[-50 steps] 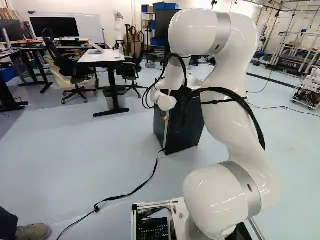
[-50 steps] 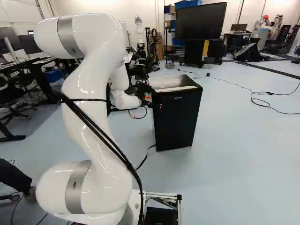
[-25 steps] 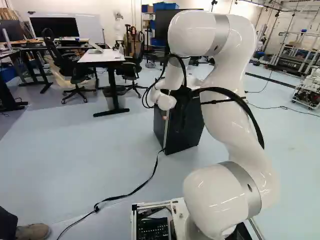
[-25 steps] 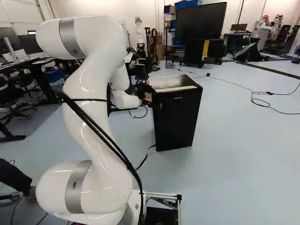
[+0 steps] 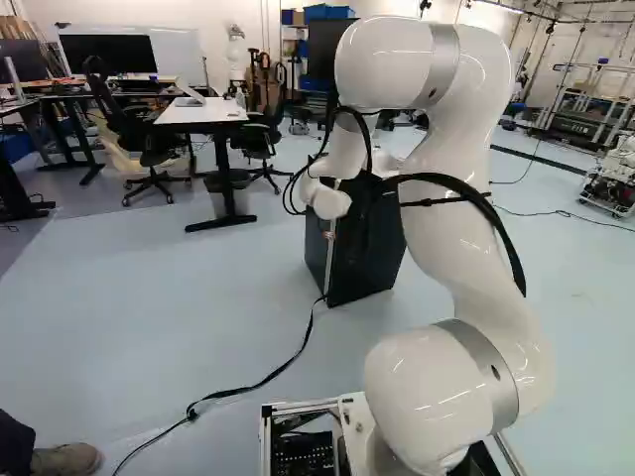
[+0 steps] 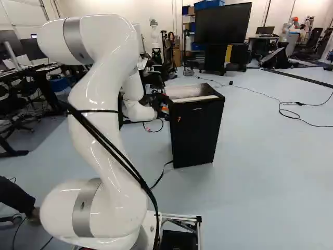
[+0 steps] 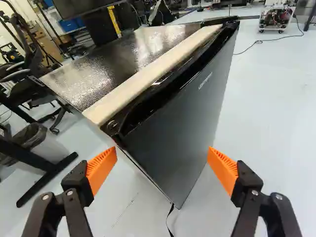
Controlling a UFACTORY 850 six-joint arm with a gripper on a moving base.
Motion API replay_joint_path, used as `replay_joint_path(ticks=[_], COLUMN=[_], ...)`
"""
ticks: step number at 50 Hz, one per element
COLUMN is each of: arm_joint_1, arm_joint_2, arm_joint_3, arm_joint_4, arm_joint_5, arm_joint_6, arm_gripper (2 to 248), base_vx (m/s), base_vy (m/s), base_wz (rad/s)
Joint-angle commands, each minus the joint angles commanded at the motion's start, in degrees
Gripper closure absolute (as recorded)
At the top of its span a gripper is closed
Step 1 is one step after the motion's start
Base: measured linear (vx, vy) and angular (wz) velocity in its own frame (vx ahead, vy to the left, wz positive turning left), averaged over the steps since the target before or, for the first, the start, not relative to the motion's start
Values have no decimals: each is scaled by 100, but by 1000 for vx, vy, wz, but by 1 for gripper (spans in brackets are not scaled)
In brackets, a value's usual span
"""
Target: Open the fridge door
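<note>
- we have the pincer (image 6: 172, 114) spread wide, its ribbed orange pads (image 7: 102, 168) far apart on black jointed fingers, and it grips nothing.
- we see the fridge (image 6: 195, 138), a black upright box, standing on the smooth pale blue-grey floor (image 5: 149, 337); it is right of the middle in the right base view and partly behind our wrist in the left base view.
- ahead of the pincer, between the lines of its two fingers, we see a top corner of the fridge; we cannot tell whether either pad touches it.
- the door (image 7: 185, 113) is a flat, satin dark panel with a glossy black lip along its upper edge, and it sits closed against the body.
- the fridge's top (image 7: 123, 54) is dark, pebbled and shiny, with a matte cream strip (image 7: 158, 71) along the front edge, just beside the door.
- our arm (image 5: 451, 198) is glossy white and rounded, with dull grey bands at the joints and black cables (image 6: 138, 174) along it.
- from the fridge's foot we see a flat black cord (image 5: 263, 380) curve over the floor.
- we see a smooth white desk (image 5: 203, 114) on dark legs, a thin laptop (image 5: 190, 92) near its far edge.
</note>
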Motion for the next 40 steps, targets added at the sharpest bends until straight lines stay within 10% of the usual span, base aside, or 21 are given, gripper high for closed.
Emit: replay_joint_path(ticks=[40], arm_joint_1=[23], arm_joint_2=[-41], arm_joint_3=[-59], arm_joint_4=[92], arm_joint_5=[0], arm_joint_6=[0], arm_gripper=[3], base_vx=[0], base_vy=[0], base_wz=[0])
